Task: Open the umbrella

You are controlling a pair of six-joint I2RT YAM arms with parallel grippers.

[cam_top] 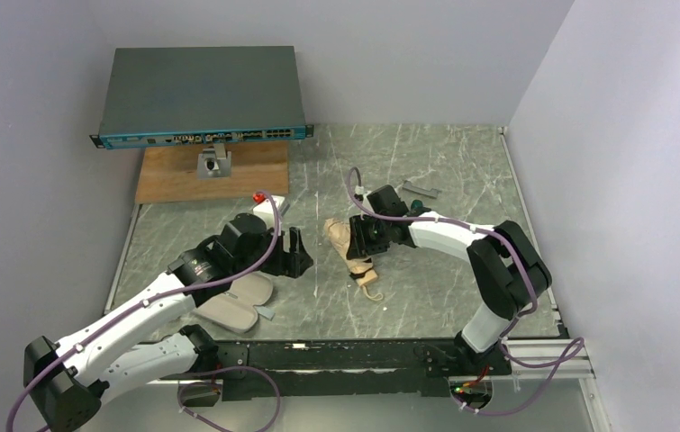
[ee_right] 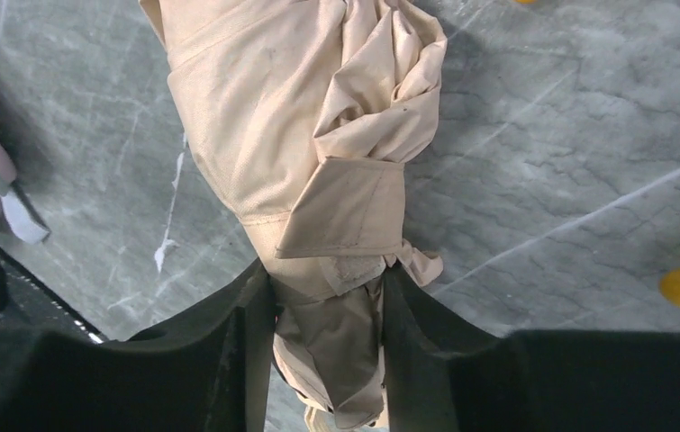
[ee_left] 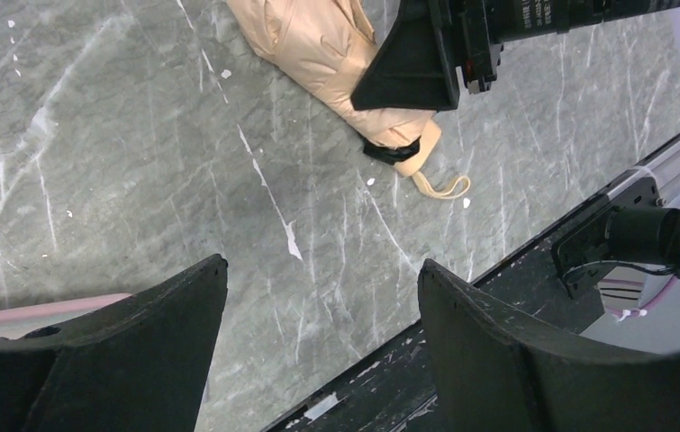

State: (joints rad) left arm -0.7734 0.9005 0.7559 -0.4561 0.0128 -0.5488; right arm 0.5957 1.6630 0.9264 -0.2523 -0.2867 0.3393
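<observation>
The folded tan umbrella [cam_top: 343, 239] lies on the marble table, canopy bunched and its strap flap [ee_right: 345, 211] loose. Its cream handle and cord loop [ee_left: 430, 175] point toward the near edge. My right gripper [ee_right: 329, 297] comes down over the bundle near the handle end, and both fingers press against the fabric, but it is now opening. My left gripper [cam_top: 298, 256] hovers to the left of the umbrella [ee_left: 318, 45]; it [ee_left: 322, 279] is open, with only bare table between its fingers.
The open glasses case [cam_top: 232, 304] lies under my left arm near the front rail [cam_top: 363, 355]. A network switch [cam_top: 201, 94] on a wooden board [cam_top: 210, 175] stands at the back left. A small grey piece [cam_top: 420, 189] lies behind my right arm.
</observation>
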